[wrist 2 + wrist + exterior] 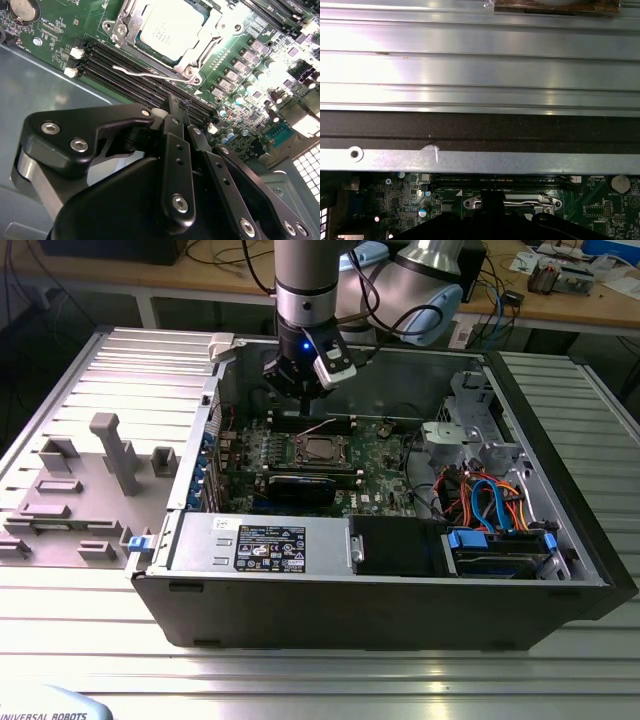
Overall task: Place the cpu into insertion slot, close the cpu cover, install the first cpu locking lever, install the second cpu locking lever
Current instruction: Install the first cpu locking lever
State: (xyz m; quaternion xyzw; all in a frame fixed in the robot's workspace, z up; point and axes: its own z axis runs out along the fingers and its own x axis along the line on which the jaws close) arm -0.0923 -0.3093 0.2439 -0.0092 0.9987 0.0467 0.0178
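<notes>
an open black and grey metal computer case (400, 615) lay on its side on a ribbed silver aluminium table (320, 680). its green motherboard (385, 455) faced upward. a silver and black robot arm (305, 280) reached down into the case from above.

its black two-fingered gripper (300, 388) hung low over the board. in the second wrist view the gripper (180, 112) sat above a row of long black memory slots (125, 65) that ran along one side of the square, silver-rimmed insertion slot (192, 75). the black fingers (175, 150) were drawn close together with nothing grasped between them.

the small, flat, square, silvery-grey metal cpu (170, 30) was seated in the insertion slot, its top brightly lit. the thin square silver metal cpu cover (127, 35) lay down flat around the chip, which showed through the window-like opening in its centre. in the exterior view the cpu (322, 450) sat near the middle of the board, just in front of the gripper.

a thin bent silver wire locking lever (145, 74) reached out from the corner of the insertion slot and lay across the memory slots. it ran between the socket and the fingertips. it was near the gripper, but whether the two touched could not be told. in the exterior view the locking lever (318, 429) appeared as a pale line slanting up off the socket.

in the first wrist view the gripper (492, 210) was dark against the board, with the case's wall and the table beyond it.
</notes>
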